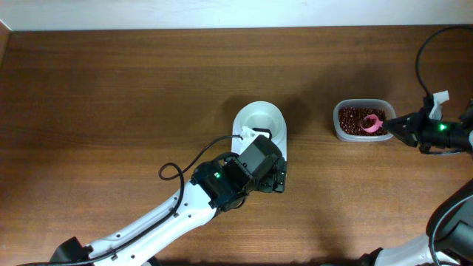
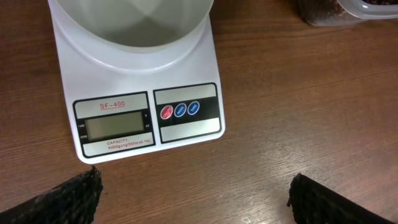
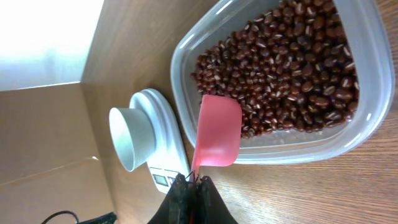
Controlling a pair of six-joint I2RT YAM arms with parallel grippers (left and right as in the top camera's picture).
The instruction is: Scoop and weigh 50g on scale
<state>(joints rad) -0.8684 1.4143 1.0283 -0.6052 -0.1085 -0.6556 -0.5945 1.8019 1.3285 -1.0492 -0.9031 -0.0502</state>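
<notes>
Robotics lab bench: a wood-grain worktop [image 1: 111, 89] with a pale wall [image 1: 222, 13] at 12 o'clock. Cabled left arm [image 1: 162, 218] at 7 o'clock, right arm [image 1: 447, 134] at 3. Kitchen scale [image 1: 259, 118] at centre, bean tub [image 1: 337, 125] toward 3.

Brown wood-grain table [image 1: 111, 96]. Two things sit directly on it. White scale [image 1: 260, 122] approx at ctr, flat on the wood, round bowl [image 2: 130, 25] end toward 12 o'clock, grey display [image 2: 115, 127] end toward 6. Clear plastic tub [image 1: 336, 124] w/ red beans [image 3: 280, 56] at 3 o'clock from scale, near the table's 3 o'clock edge. Scale & tub apart, bare wood btwn.
</notes>
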